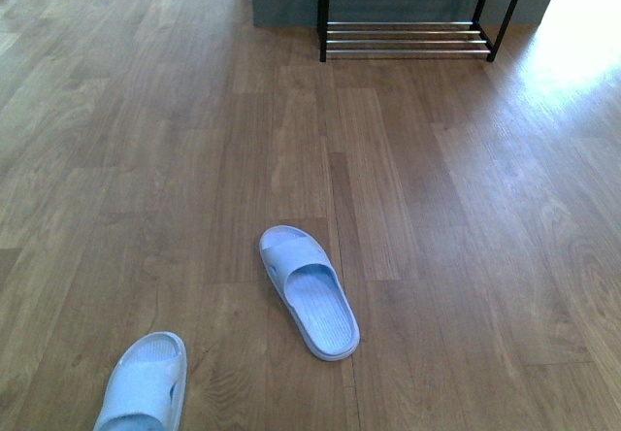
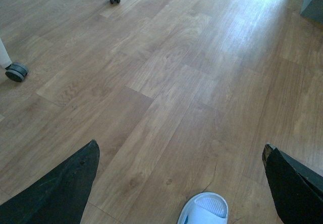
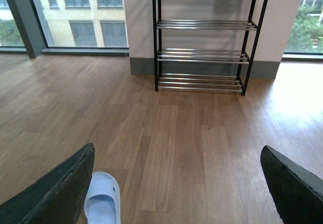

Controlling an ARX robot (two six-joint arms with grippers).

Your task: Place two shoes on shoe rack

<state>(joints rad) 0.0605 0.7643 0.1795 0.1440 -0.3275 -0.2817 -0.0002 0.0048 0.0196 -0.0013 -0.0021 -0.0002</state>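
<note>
Two blue slides lie on the floor, well apart from the rack.

One pale-blue slide lies in the lower middle of the front view, with its toe end toward the shoe rack at the top. The other slide sits in the lower left corner. Both rest flat on the wooden floor, so I think neither has been picked up yet. The left jaws and the right jaws are spread wide and hold nothing. Each has a slide in view, likely so it can grab one.
</note>
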